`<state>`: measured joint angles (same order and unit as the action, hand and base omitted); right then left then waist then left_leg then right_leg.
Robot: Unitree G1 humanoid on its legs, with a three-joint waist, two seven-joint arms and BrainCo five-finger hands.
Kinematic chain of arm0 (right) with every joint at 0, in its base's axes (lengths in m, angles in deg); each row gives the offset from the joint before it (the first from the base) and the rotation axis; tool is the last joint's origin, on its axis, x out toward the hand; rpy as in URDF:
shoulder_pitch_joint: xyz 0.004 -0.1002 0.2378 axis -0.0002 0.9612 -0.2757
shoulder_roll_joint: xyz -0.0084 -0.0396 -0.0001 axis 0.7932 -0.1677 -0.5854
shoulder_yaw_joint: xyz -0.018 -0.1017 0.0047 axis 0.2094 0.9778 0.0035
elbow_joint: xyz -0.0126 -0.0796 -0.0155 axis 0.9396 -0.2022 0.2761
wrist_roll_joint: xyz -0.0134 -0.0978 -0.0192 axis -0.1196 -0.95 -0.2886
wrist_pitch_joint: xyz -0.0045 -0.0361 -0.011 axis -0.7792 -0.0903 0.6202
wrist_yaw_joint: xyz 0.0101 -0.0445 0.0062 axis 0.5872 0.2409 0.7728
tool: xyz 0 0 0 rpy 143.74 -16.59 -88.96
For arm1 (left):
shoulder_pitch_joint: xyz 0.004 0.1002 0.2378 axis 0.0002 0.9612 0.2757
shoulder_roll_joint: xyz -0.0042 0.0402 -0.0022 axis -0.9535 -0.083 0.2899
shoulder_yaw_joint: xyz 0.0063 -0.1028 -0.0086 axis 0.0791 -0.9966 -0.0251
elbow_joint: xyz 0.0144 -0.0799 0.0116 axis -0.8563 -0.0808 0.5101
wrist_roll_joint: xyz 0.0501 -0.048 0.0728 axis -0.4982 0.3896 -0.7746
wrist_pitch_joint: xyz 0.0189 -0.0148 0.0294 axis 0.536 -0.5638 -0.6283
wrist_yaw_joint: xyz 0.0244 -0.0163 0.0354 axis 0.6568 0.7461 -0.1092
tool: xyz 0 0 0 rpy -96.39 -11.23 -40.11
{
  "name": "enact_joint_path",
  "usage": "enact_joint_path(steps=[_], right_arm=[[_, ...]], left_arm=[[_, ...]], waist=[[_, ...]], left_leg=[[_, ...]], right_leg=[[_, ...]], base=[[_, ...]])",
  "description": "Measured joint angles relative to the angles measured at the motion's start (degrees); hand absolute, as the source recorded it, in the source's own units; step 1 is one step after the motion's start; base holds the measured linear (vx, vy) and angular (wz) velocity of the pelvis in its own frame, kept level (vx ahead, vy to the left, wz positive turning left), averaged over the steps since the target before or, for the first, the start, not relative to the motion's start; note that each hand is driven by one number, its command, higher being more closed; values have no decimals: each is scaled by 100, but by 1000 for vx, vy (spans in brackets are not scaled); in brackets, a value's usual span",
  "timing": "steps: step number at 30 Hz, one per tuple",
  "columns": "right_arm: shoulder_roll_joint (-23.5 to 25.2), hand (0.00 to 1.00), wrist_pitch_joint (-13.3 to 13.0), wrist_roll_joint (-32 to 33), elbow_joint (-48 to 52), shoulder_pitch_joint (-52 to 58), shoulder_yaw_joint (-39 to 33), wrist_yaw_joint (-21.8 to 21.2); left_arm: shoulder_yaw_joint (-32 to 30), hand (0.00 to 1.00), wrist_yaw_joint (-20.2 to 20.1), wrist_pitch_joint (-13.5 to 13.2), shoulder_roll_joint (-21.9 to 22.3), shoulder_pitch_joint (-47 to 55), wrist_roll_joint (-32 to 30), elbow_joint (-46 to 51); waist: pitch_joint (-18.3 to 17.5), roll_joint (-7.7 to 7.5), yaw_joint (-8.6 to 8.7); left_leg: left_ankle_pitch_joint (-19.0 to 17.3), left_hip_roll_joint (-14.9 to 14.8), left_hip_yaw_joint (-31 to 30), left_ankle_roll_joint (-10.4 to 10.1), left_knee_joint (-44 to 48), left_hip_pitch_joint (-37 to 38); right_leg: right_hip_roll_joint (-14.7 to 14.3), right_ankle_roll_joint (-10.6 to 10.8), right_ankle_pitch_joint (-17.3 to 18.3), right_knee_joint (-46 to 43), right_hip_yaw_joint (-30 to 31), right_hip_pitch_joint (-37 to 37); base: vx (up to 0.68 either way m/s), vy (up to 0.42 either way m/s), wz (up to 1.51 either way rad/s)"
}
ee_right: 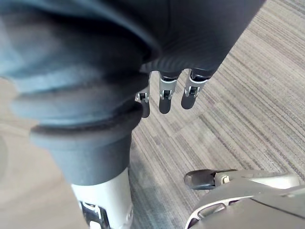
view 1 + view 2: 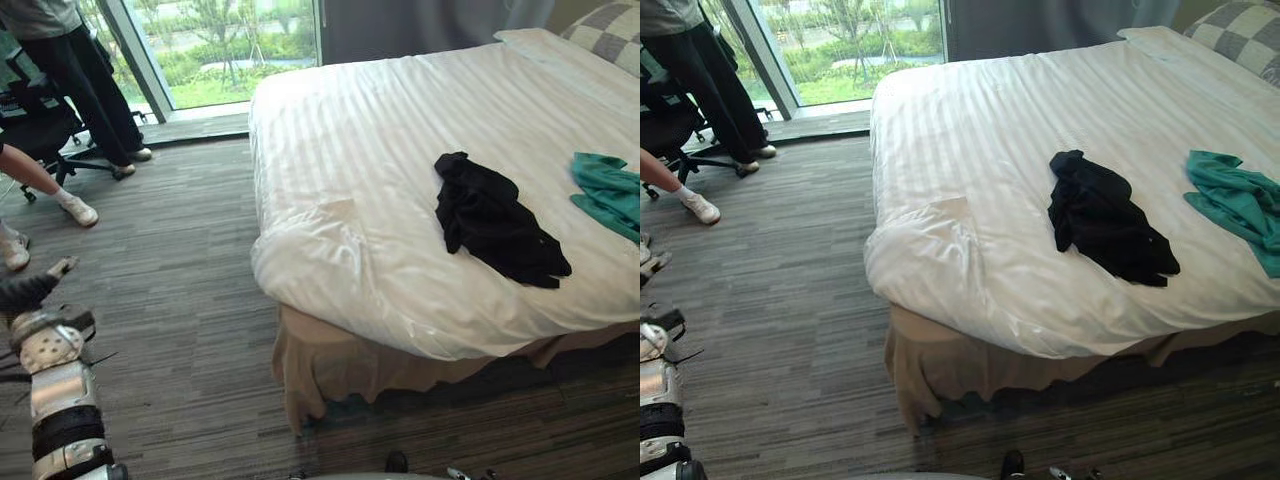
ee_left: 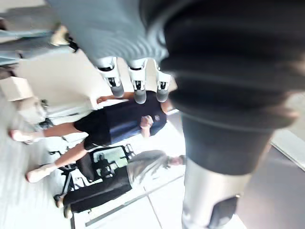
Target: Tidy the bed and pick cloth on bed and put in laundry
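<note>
Both left robot hand [image 3: 139,85] and right robot hand [image 1: 164,97] hang spread and empty; grabbing the 3 o'clock black cloth [image 2: 490,215] may rumple the bed [image 2: 400,140].

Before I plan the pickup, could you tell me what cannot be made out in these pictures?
Teal cloth: cut off by the eye views' right edge.
Checked pillow: cut off by the top right corner.
Black cloth: crumpled, so its garment type is unclear.
Standing person: cut off by the top edge.

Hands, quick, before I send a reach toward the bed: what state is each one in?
Left hand: open, holding nothing.
Right hand: open, holding nothing.
</note>
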<state>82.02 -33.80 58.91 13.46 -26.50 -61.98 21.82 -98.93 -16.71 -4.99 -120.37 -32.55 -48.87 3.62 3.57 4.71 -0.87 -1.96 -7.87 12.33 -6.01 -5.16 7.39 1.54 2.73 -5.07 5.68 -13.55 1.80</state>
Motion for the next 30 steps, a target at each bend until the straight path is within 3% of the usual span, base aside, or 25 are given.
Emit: enact_joint_path(steps=[6,9,15,22,27,30], right_arm=[[36,0,9,0,1,-2,-105,-5],[33,0,1,43,4,-84,-115,0],[56,0,-9,254,3,-511,-105,22],[123,0,-132,504,15,-760,-42,51],[174,0,-247,723,55,-943,29,182],[198,0,-293,765,153,-945,143,255]], left_arm=[[1260,0,-30,250,3,-1147,-956,-199],[1718,0,-35,378,58,-1981,-1271,-628],[2558,0,-146,657,178,-3823,-1782,-1662],[2841,0,-161,763,16,-5319,-2123,-2670],[2965,0,-232,859,-122,-5953,-2160,-3104],[2996,0,-412,876,-122,-6040,-2163,-3261]], waist=[[10,9,55],[113,20,172],[829,-49,342],[1579,-210,368],[1947,-280,396],[1987,-284,384]], left_leg=[[1,-6,170,-2,-13,-18],[60,14,210,-13,3,-240],[273,43,296,7,15,-754],[336,53,477,26,128,-1421],[445,83,515,46,110,-1877],[446,92,544,47,108,-2068]], right_leg=[[-25,-29,-33,0,153,-120],[-10,-43,-109,-3,230,-361],[30,-127,-342,-7,353,-921],[31,-154,-604,-7,563,-1638],[58,-18,-804,-8,689,-2134],[65,-8,-832,-8,744,-2340]], base=[[-16,-3,-14],[-37,-12,-9],[-73,-22,-9],[-59,-3,-15],[-6,32,-3],[28,53,-4]])
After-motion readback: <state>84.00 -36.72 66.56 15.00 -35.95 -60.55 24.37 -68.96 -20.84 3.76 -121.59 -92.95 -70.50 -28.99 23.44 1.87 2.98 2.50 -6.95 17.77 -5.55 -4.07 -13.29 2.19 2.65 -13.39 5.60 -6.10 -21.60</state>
